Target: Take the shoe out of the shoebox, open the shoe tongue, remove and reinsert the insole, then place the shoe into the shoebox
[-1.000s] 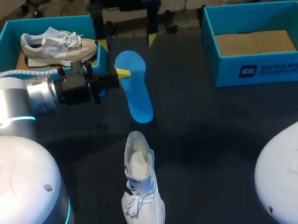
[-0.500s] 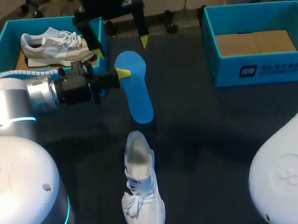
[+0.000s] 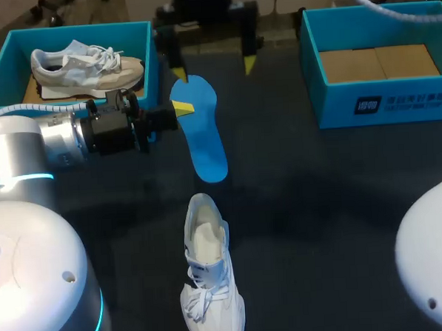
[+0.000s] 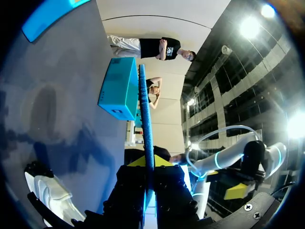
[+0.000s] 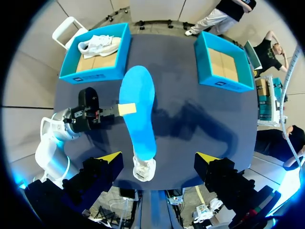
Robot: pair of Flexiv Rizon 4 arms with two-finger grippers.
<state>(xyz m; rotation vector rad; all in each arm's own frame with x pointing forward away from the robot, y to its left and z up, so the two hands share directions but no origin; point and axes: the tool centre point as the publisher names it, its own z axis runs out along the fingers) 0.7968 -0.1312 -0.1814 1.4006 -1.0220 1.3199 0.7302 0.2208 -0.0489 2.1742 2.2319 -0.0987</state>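
Left gripper [image 3: 176, 108] clamped on one long edge of the blue insole [image 3: 205, 137]. Insole axis runs 12 to 6. Shoe [image 3: 208, 270] lies just beyond the 6 o'clock end, opening toward it. Right gripper [image 3: 214, 68] spread wide, empty, at 12.

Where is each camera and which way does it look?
Head view: above and behind, looking down on the table; left hand holds the blue insole.
Left wrist view: on the left wrist, looking along the insole's edge; its hand shows.
Right wrist view: high up, facing straight down; open right hand shows.
All three share the insole.
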